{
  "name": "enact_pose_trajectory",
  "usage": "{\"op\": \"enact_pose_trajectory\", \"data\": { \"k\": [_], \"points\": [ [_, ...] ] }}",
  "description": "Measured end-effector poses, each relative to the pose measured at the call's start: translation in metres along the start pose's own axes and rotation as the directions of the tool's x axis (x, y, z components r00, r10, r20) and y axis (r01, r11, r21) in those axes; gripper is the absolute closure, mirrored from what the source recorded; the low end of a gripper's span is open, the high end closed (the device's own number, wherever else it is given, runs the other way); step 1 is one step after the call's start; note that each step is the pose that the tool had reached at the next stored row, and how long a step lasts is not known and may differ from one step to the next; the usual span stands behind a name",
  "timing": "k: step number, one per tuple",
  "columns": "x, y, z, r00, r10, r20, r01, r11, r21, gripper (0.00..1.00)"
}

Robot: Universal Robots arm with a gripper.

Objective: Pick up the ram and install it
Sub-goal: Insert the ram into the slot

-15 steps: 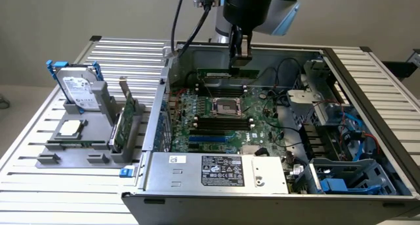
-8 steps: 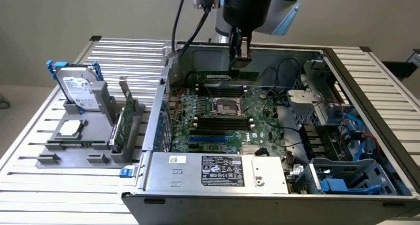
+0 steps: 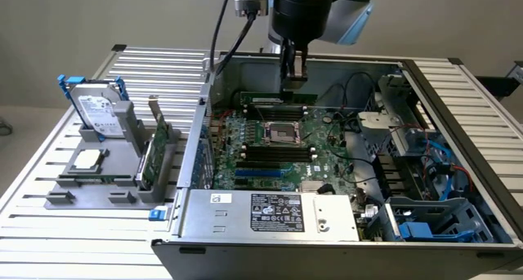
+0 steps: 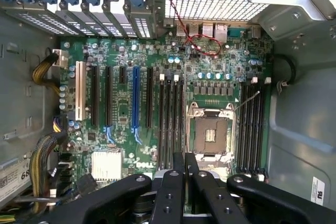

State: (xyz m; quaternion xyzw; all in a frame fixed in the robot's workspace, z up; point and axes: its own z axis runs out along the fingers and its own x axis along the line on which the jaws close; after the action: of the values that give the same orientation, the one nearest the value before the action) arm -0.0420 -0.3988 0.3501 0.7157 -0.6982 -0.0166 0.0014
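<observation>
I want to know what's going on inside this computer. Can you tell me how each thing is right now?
jaws: shut on the ram.
ram: upright in the jaws, inside the case.
computer case: side open.
processor socket: no chip in it.
hard drive: upright in the grey stand, outside the case.
expansion card: upright in the same stand.

Bright, diffuse light from above; the worktop [image 3: 155, 62] gleams palely, the computer case [image 3: 327, 255] interior lies in soft shadow.
</observation>
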Motion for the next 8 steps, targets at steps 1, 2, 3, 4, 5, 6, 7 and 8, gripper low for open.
{"op": "enact_pose_trajectory", "data": {
  "k": [1,2,3,4,5,6,7,8],
  "points": [
    [0.001,0.0001,0.0008,1.0,-0.001,-0.0014,0.001,1.0,-0.0005,0.87],
    [0.002,0.0001,0.0016,1.0,-0.002,-0.002,0.002,1.0,-0.0017,0.87],
    [0.005,0.0001,0.0031,1.0,-0.003,-0.0015,0.003,1.0,-0.0032,0.87],
    [0.009,0.0001,0.0047,1.0,-0.004,-0.0017,0.004,1.0,-0.0041,0.87],
    [0.012,0.0001,0.0066,1.0,-0.004,-0.0017,0.004,1.0,-0.0044,0.87],
    [0.015,0.0002,0.0084,1.0,-0.005,-0.0017,0.005,1.0,-0.0044,0.87],
    [0.018,0.0002,0.0101,1.0,-0.005,-0.0016,0.005,1.0,-0.0044,0.87],
    [0.02,0.0001,0.0118,1.0,-0.006,-0.0017,0.006,1.0,-0.0044,0.87]
  ]
}}
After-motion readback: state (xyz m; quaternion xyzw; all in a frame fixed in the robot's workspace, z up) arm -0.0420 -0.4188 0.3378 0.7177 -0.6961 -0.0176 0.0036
